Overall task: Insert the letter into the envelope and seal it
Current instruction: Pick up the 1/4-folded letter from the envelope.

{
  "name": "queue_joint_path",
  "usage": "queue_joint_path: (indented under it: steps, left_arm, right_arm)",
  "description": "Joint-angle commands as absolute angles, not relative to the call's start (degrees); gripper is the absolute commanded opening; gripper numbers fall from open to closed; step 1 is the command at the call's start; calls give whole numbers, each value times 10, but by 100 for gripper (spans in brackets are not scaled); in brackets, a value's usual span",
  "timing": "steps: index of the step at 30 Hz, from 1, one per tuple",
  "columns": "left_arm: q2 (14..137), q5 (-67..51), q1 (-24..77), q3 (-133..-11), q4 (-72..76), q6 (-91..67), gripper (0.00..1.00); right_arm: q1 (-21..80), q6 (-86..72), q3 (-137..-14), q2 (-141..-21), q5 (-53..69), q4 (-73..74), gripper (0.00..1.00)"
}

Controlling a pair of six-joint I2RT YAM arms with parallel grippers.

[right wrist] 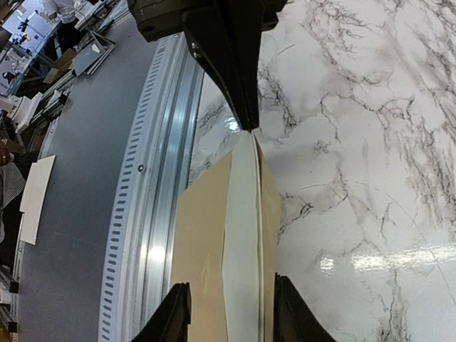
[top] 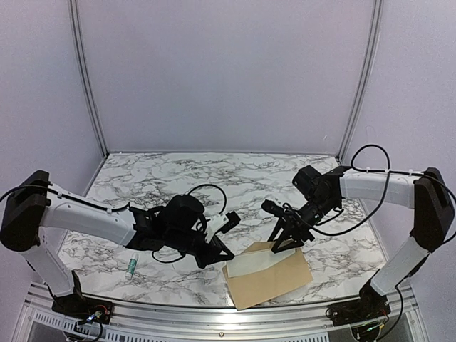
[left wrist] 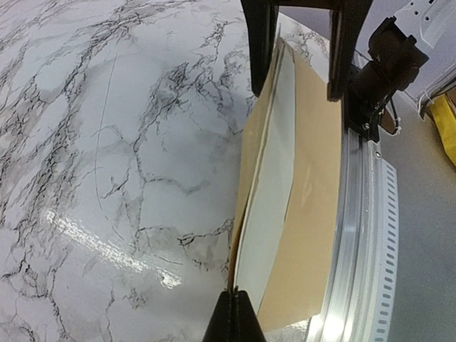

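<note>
The tan-brown envelope [top: 274, 283] is held up off the table near the table's front edge. The cream-white letter [top: 254, 263] sits partly inside it, a pale strip showing along the opening. My left gripper [top: 222, 257] is shut on the envelope's raised brown edge at its left corner; in the left wrist view its tips [left wrist: 234, 298] meet where the envelope [left wrist: 313, 199] and the letter [left wrist: 274, 178] converge. I cannot tell whether the letter's corner is pinched as well. My right gripper [top: 286, 244] stands open over the other end, its jaws astride the letter [right wrist: 242, 242] and the envelope [right wrist: 201, 242].
A green-and-white tube [top: 132, 266] lies on the marble at the left, beside the left arm. The slotted aluminium rail [right wrist: 160, 178] runs along the table's front edge, right next to the envelope. The right arm's base [left wrist: 388, 60] stands beyond the envelope's end.
</note>
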State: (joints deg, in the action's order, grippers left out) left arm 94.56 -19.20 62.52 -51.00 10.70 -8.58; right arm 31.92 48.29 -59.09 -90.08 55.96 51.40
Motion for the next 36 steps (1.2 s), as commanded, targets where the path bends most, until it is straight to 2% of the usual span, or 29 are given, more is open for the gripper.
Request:
queue_joint_path:
  steps: [1,5,8,12,17,29,36]
  left_arm:
    - [988,-167,627,-536,134,-119,0]
    - [1025,-170,627,-534,154,-171,0]
    - [1038,-173,626,-526,180,-203,0]
    - [1048,-177,615,-508,234,-264,0]
    - [1061,-173,604,-449,382,-396,0]
    - [1149,-155,599,-386,654,-575,0]
    - [1164,-121,603,-370,720,-598,0]
  right_arm:
    - [301,423,-574,-842,496,439,40]
    - [274,384,-527,-755,373,350,57]
    - [271,397,-506,-716,320,344,60]
    - [286,433,-471,-702,317,373,53]
    - [346,443,-416,-712,277,351,43]
    - [370,427,-431,-815,252,295,38]
    - [402,416,-410,-813,212,281,37]
